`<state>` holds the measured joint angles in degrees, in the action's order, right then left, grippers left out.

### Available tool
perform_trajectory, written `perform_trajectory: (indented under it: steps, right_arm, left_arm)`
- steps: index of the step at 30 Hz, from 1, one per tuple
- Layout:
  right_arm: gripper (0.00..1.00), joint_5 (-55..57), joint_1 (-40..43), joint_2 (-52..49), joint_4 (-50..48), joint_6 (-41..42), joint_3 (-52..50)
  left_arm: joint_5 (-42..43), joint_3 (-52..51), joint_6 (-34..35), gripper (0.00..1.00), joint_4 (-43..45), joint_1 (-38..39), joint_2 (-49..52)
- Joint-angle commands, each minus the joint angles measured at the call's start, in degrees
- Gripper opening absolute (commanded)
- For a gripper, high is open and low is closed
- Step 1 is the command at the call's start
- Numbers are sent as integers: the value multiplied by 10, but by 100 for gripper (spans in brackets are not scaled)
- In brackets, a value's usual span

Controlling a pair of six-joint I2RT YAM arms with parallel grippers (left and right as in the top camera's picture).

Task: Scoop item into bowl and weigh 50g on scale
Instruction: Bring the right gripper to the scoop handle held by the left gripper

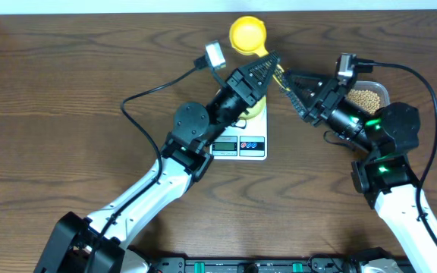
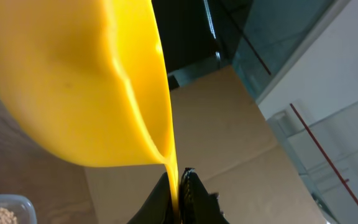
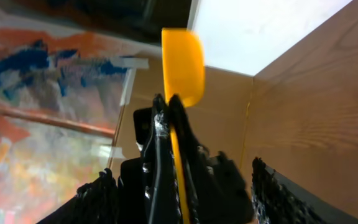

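The table [image 1: 67,91] is dark brown wood with a clear grain. Behind it the wrist cameras show brown cardboard panels, a glass pane and a white wall with a thin red line. On the other side there is a blurred picture in blue and orange.

No writing can be read. The scale [image 1: 237,156] has a small display [image 1: 224,144] and two coloured buttons [image 1: 253,142], but the digits are too small to read.

The left gripper [image 1: 270,61] pinches the handle of the yellow scoop [image 1: 247,34], held up above the table's far edge. The right gripper [image 1: 288,85] is spread wide, just beside it.

The bowl [image 1: 258,111] stands on the scale, mostly hidden under the left arm. The beans [image 1: 366,97] lie in the clear tub [image 1: 384,89] at the right.
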<state>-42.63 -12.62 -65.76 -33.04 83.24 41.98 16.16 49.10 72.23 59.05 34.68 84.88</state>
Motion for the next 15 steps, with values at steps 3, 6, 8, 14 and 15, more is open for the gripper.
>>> perform_trajectory:
  steps: [3, 6, 8, 14, 15]
  right_arm:
    - [56, 7, -8, 1, -7, 10, 9]
    - [52, 7, -10, 1, -7, 10, 9]
    - [47, 7, -10, 1, -7, 10, 9]
    - [38, 7, -10, 1, -7, 10, 9]
    - [37, 7, -10, 1, -7, 9, 9]
  left_arm:
    - [-4, 3, 1, 7, 7, 5, -3]
    - [-4, 3, 1, 7, 7, 5, -3]
    - [-4, 3, 1, 7, 7, 5, -3]
    - [-3, 3, 1, 7, 7, 5, -3]
    - [-2, 3, 1, 7, 7, 5, -3]
